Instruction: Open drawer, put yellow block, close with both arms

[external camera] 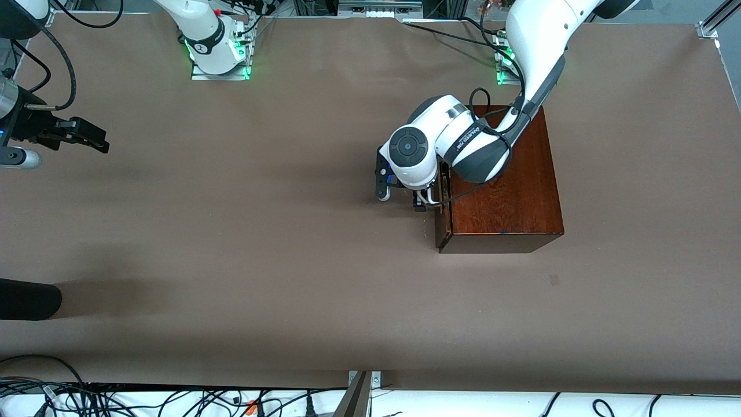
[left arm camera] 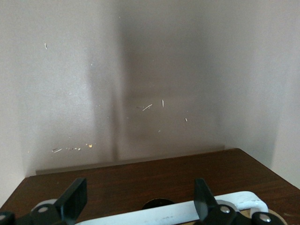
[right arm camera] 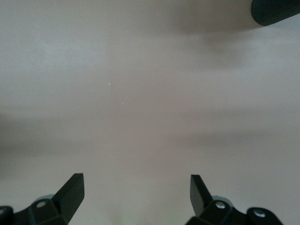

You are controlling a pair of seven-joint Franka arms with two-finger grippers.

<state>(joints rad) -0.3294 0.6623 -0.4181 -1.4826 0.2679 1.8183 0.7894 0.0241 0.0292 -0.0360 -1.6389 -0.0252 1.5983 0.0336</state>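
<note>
The left gripper (external camera: 421, 202) was down at the front of the dark wooden box (external camera: 503, 191), which sat toward the left arm's end of the table (external camera: 289, 260). In the left wrist view its two black fingers (left arm camera: 75, 199) stood spread wide, both along the white handle (left arm camera: 187, 213) of the drawer (left arm camera: 140, 185). The handle ran crosswise on past the right finger, and neither finger was seen to press on it, so the jaws were released rather than clamped. The drawer front lay close against the box, at most a crack out. The left arm reached over the top of the box, its wrist hiding most of the drawer front in the front view.

The right gripper (external camera: 87, 134) hung in the air over bare table at the right arm's end, well apart from the box. Its fingers (right arm camera: 70, 190) stood fully spread and held nothing, with only plain table surface below them. That arm waited.

A dark rounded object (external camera: 29, 299) lay at the table's edge at the right arm's end, nearer the front camera.

The yellow block was not visible in any view.
</note>
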